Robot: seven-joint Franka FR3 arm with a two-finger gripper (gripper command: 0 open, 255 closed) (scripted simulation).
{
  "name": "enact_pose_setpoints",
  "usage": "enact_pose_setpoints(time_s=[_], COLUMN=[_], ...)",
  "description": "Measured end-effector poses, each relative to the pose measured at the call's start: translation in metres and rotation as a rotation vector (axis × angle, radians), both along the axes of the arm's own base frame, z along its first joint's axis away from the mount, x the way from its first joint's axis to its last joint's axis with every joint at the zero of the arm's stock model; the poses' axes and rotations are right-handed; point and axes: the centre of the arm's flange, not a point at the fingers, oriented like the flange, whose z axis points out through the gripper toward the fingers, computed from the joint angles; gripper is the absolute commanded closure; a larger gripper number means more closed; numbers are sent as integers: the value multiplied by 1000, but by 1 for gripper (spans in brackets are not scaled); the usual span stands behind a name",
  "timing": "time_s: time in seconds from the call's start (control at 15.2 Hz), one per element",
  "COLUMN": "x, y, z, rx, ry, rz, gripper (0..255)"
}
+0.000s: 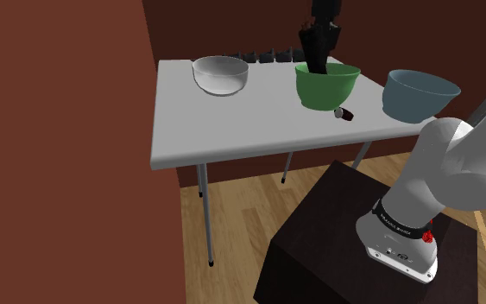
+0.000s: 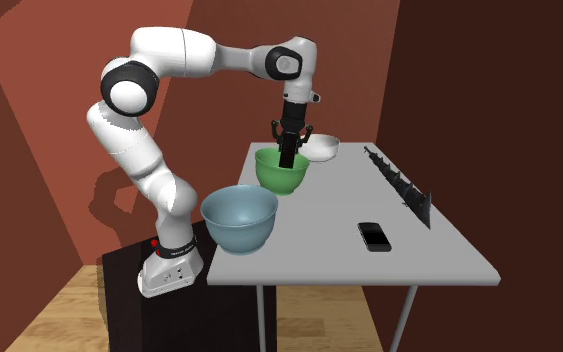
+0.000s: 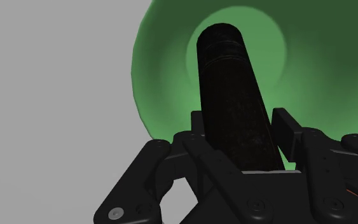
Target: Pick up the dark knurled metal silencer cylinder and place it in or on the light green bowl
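Observation:
My black gripper (image 2: 289,140) hangs straight down over the green bowl (image 1: 337,89), shut on the dark knurled cylinder (image 3: 231,95). The cylinder stands upright between the fingers, its lower end reaching down inside the bowl (image 2: 269,172) toward the centre of its bottom (image 3: 266,38). In the shoulder view the cylinder (image 1: 317,62) dips below the bowl's rim, with the gripper (image 1: 319,39) just above it. I cannot tell whether its tip touches the bowl's bottom.
On the grey table (image 1: 232,129) a white bowl (image 1: 221,75) stands at the green one's left and a blue-grey bowl (image 1: 418,93) at its right. A small dark object (image 1: 345,113) lies in front of the green bowl. A black phone (image 2: 374,236) and a dark rack (image 2: 399,185) occupy the far side.

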Motion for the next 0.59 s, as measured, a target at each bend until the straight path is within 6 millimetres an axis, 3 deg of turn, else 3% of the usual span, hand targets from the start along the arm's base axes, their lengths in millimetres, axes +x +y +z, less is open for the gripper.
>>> enact_pose_setpoints(time_s=[0.13,0.2,0.59], x=[0,0,0], y=[0,0,0], z=[0,0,0], rx=[0,0,0], ry=[0,0,-1], rz=[0,0,0], gripper=[255,0,0])
